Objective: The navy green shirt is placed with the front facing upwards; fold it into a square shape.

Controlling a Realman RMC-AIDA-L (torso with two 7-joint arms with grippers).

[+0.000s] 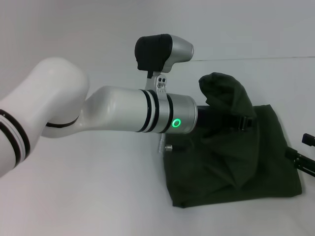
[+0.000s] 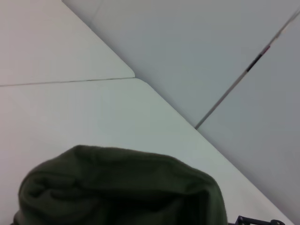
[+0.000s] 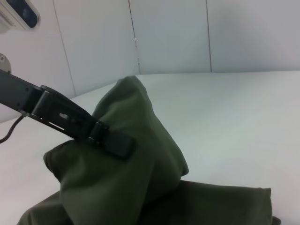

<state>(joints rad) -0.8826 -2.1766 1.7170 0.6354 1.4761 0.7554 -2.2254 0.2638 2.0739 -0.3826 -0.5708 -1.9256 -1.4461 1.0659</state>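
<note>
Navy green shirt on white table, one fold lifted and draped over left gripper, which is pinching the cloth. Right gripper beside shirt's edge, open.

The navy green shirt lay partly folded beneath my left tool, plain dark olive with no print showing. One bunched flap rose from the flat part and draped over that tool, its top peaking above it.
</note>
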